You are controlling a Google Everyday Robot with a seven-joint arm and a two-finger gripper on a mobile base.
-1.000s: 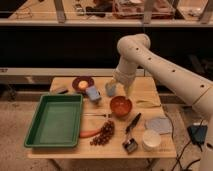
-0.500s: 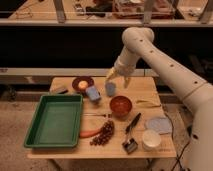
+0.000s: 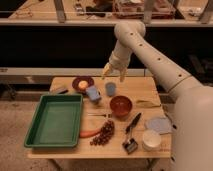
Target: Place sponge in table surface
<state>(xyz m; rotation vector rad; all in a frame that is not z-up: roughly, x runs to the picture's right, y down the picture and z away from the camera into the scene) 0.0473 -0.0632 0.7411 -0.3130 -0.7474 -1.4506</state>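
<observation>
tool [image 3: 114,75] above table surface [image 3: 137,88], sponge [image 3: 93,93] lying there

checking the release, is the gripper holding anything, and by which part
Nothing is held: the gripper hangs open and empty above the light tan wooden tabletop, where the small pale blue-grey sponge lies.

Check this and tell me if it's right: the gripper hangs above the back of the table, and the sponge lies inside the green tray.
One thing is wrong. The camera view shows the sponge lying on the table surface, outside the green tray, between the dark plate and the blue cup. The rest holds: the gripper hangs above the back of the table.
</observation>
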